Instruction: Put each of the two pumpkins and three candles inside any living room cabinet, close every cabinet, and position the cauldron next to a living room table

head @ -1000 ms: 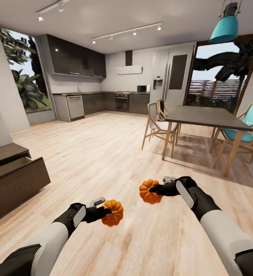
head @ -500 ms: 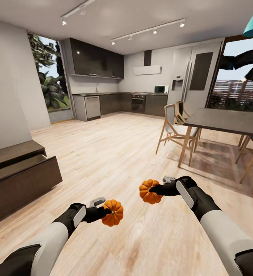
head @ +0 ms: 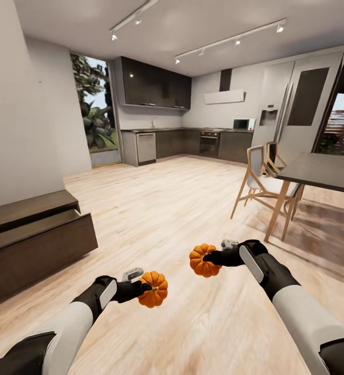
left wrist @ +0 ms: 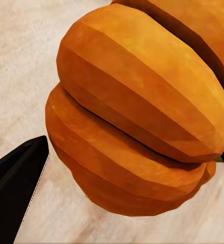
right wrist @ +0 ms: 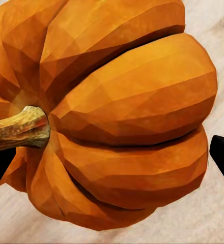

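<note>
I hold a bright orange pumpkin in each hand above the wooden floor. My left gripper (head: 147, 287) is shut on one pumpkin (head: 155, 289), whose ribbed side is close up in the left wrist view (left wrist: 137, 117) beside a black fingertip (left wrist: 15, 193). My right gripper (head: 209, 257) is shut on the other pumpkin (head: 201, 261); the right wrist view shows its ribs (right wrist: 127, 117) and short stem (right wrist: 15, 129). The low dark-brown cabinet (head: 31, 245) stands at the left, its drawer front jutting out past the top. The candles, cauldron and coffee table are out of view.
A dark dining table (head: 323, 172) with wooden chairs (head: 260, 179) stands at the right. Dark kitchen cupboards (head: 193, 143) and a tall fridge (head: 286, 114) line the far wall. Open wooden floor (head: 167, 208) lies between me and the cabinet.
The whole view has swung left: the dining table slid toward the right edge and the cabinet came further into view. Both grippers keep their pumpkins in the same pose.
</note>
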Motion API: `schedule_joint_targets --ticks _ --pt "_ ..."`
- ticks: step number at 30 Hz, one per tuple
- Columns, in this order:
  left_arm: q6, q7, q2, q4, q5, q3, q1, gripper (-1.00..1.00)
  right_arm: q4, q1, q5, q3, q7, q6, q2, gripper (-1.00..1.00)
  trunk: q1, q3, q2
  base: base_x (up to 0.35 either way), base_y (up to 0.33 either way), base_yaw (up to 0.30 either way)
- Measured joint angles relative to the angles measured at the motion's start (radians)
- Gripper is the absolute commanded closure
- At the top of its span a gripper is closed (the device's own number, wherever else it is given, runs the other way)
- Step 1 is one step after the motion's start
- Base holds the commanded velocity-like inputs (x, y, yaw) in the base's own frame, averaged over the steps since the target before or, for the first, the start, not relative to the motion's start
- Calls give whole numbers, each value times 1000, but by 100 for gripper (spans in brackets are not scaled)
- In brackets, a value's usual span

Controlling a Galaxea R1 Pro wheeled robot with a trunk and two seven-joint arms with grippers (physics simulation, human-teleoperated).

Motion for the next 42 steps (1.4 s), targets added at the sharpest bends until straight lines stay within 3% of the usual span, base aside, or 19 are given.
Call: schedule_joint_targets --ticks 17,24,33,42 --pt "0 0 0 0 1 0 0 100 0 0 2 2 0 0 0 100 0 14 0 218 -135 259" --pt "1 39 0 -2 0 0 0 100 0 0 1 2 0 0 0 100 0 17 0 26 -10 270" --pt "1 46 -2 -3 1 1 0 100 0 0 1 2 0 0 0 100 0 16 0 1 0 290" --pt "1 46 -2 -5 6 3 0 100 0 0 -3 1 0 0 0 100 -4 47 2 0 0 243"
